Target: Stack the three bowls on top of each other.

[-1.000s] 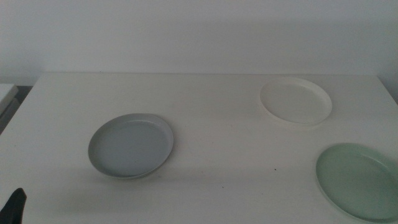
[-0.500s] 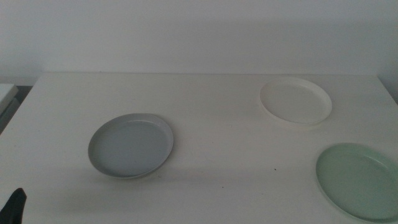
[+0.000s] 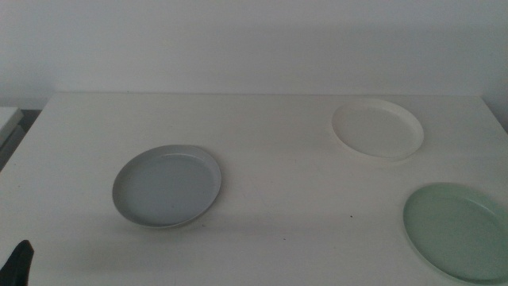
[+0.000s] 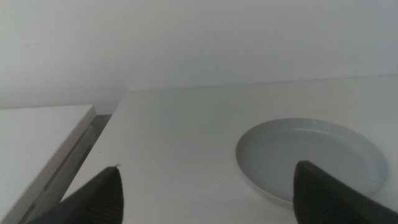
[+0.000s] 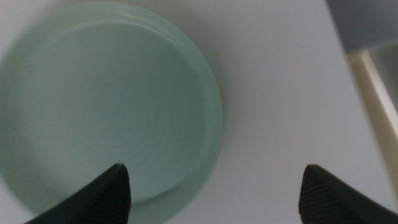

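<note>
Left end effector [image 4: 205, 199] shows only as a dark tip at the bottom left corner of the middle view, with its jaws spread wide and nothing between them. Its wrist camera looks across the bench [image 3: 278, 159] at the grey bowl [image 3: 167, 186], which sits left of centre in the middle view. Right end effector [image 5: 214, 193] is out of the middle view; its jaws are also spread apart and empty, hanging over the green bowl [image 3: 456, 230] at the lower right edge of the middle view. White bowl [image 3: 377, 129] lies at the upper right, well apart from the other two. All three bowls rest separately on the bench, none stacked.
</note>
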Action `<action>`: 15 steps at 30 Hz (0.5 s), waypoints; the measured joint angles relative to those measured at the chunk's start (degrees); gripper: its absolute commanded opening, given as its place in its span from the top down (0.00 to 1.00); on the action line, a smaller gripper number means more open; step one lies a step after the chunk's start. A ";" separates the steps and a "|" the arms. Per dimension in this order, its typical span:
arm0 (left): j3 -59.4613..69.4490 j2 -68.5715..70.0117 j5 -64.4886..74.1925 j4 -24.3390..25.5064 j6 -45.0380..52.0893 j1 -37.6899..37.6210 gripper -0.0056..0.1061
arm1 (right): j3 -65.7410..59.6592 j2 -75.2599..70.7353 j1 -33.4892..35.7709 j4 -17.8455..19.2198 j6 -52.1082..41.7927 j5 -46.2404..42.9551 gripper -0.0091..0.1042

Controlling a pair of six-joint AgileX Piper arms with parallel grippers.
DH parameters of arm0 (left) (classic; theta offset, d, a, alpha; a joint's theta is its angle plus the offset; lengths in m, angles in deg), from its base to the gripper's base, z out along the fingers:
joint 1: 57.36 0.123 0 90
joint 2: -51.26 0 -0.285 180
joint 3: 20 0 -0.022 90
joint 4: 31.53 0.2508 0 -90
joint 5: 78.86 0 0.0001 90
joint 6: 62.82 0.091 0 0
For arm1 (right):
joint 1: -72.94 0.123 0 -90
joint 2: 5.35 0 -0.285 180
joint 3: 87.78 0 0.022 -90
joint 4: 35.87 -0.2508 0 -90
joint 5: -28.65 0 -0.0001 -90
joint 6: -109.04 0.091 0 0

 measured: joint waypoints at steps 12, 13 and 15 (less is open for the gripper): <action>0.00 0.00 0.00 0.00 0.00 0.00 0.11 | 0.00 20.60 -6.50 -7.02 -5.50 -9.46 0.42; 0.00 0.00 0.00 0.00 0.00 0.00 0.11 | 0.07 21.80 -6.50 -7.02 -5.80 -10.13 0.43; 0.00 0.00 0.00 0.00 0.00 0.00 0.11 | 0.07 23.59 -6.50 -7.15 -5.92 -11.19 0.45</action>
